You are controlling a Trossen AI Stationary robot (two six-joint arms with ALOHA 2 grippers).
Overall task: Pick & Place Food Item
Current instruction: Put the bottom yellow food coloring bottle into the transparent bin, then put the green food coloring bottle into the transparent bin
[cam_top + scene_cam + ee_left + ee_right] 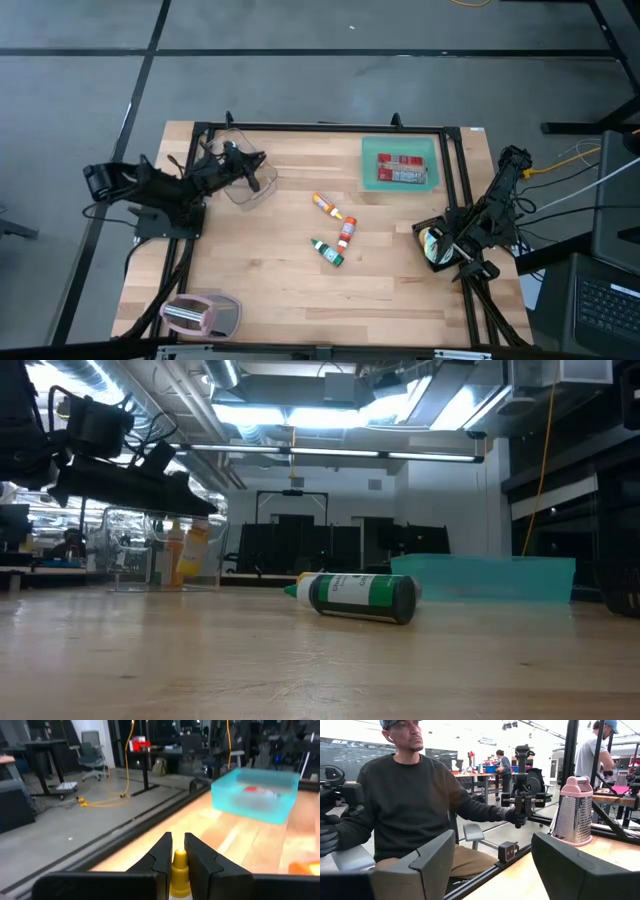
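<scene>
Seen from above, the left claw [252,165] sits over a clear plastic container [243,180] at the far left of the wooden surface [280,290]. In the left wrist view we find its fingers [161,855] drawn nearly together, pinching the yellow cap of a small bottle [179,870] — the food item we judge to be in hand. The low view shows an orange-and-yellow bottle [192,552] standing within the clear container, below that arm.

The teal bin [402,163] at the far right already holds a red packet [402,169], and we read the clear container as the likely destination, though the task does not name one. Three more bottles lie loose mid-surface: two orange ones [327,205] [347,232] and a green one [328,252]. A pink grater [200,312] lies at the near left edge.

The right claw [455,250] waits at the right edge with its fingers spread wide, holding nothing.

We judge the task late — grasp, lift and carry made, release remaining.
</scene>
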